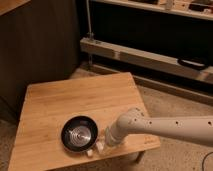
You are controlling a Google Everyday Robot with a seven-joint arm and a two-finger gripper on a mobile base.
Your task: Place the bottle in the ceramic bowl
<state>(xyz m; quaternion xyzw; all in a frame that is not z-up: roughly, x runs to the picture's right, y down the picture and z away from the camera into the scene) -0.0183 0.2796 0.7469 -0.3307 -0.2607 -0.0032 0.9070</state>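
The ceramic bowl (79, 134), black and glossy with silvery rings inside, sits on the wooden table (65, 100) near its front edge. Just right of the bowl, at the front edge, lies the bottle (92, 151). Only small whitish parts of it show under the arm's end. My gripper (102, 145) is down on the bottle, at the end of the white arm (165, 127) that reaches in from the right. The wrist hides most of the bottle and the contact.
The low wooden table stands on a speckled floor. Behind it run a dark wall panel and a metal shelf rack (145, 55) with a black handle (192, 63). The table's front edge is right beside the gripper.
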